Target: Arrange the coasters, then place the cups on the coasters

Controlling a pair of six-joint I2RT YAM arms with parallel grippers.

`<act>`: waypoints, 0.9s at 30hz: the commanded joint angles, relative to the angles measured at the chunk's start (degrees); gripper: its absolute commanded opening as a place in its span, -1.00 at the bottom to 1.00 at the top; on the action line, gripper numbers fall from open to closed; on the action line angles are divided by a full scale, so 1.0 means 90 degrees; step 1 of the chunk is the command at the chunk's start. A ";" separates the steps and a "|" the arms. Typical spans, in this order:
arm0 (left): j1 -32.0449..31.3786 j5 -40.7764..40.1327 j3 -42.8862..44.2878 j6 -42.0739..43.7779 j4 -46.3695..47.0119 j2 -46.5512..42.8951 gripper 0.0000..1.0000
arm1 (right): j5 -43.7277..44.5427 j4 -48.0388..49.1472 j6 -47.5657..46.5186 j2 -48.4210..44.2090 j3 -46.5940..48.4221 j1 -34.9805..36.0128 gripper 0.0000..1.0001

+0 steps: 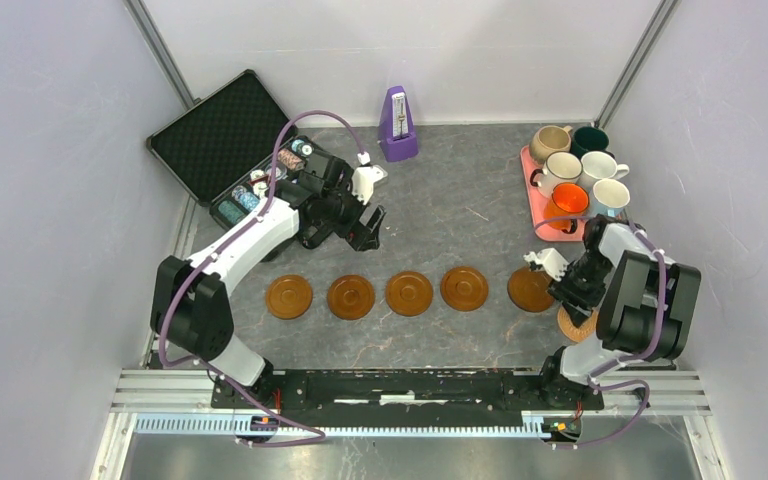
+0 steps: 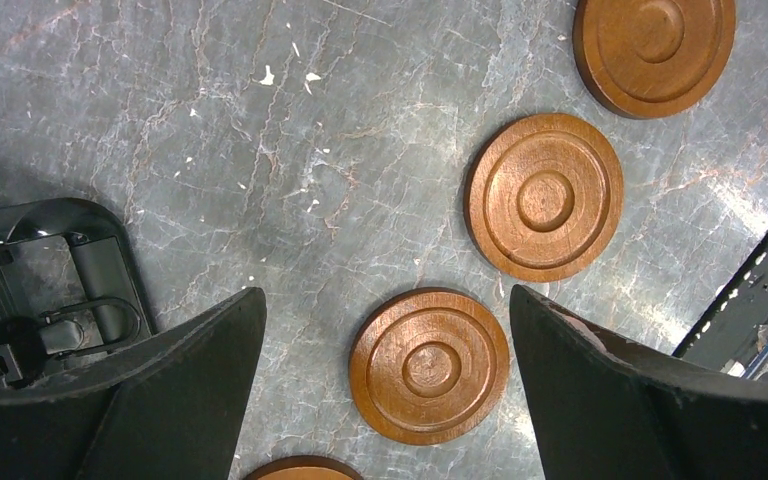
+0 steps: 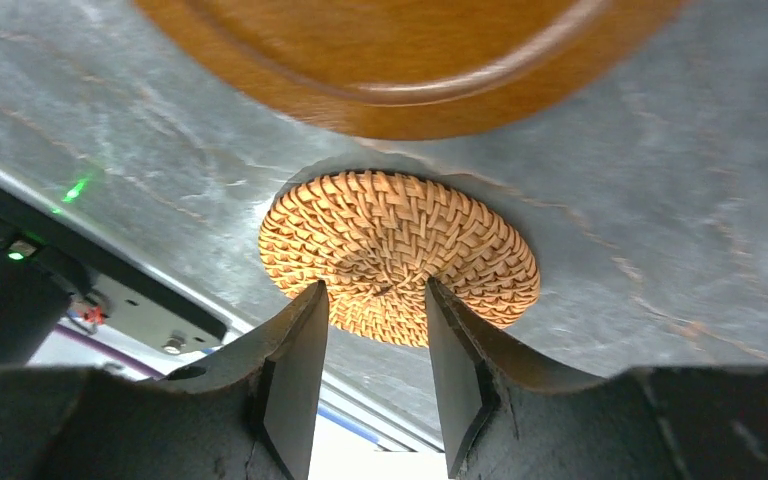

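Five brown wooden coasters lie in a row across the table (image 1: 289, 297) (image 1: 350, 297) (image 1: 409, 293) (image 1: 464, 288) (image 1: 530, 289). A woven rattan coaster (image 1: 577, 324) (image 3: 400, 250) lies flat, nearer than the rightmost wooden one (image 3: 400, 60). My right gripper (image 1: 572, 300) (image 3: 375, 290) stands half open, its fingertips (image 3: 310, 300) at the woven disc's near edge and nothing gripped between them. My left gripper (image 1: 360, 235) (image 2: 388, 300) hangs wide open and empty behind the row, over bare table. Several cups, among them tan (image 1: 550, 142), white (image 1: 562, 170) and orange (image 1: 566, 205), stand on a pink tray (image 1: 536, 210).
An open black case (image 1: 222, 135) with poker chips (image 1: 250, 192) sits at the back left. A purple metronome (image 1: 397, 125) stands at the back middle. The arms' metal mounting rail (image 1: 410, 385) runs along the near edge. Walls close in on both sides.
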 commanded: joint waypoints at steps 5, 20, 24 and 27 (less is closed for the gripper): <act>0.0046 0.0056 0.0327 0.0281 -0.0111 0.0142 0.94 | 0.0004 0.1103 -0.0215 0.0694 0.0902 -0.0128 -0.04; 0.0161 0.0085 0.0414 0.0350 -0.0115 0.0220 0.94 | 0.0243 0.0809 -0.0360 0.0906 0.1192 -0.0216 -0.05; 0.0185 0.0237 0.0629 0.0286 -0.0161 0.0295 0.96 | 0.0211 0.0758 -0.0358 0.0776 0.1303 -0.0245 -0.04; 0.0191 0.0309 0.0762 0.0225 -0.0183 0.0332 0.98 | -0.0095 0.0546 -0.0284 0.0761 0.1747 -0.0235 0.03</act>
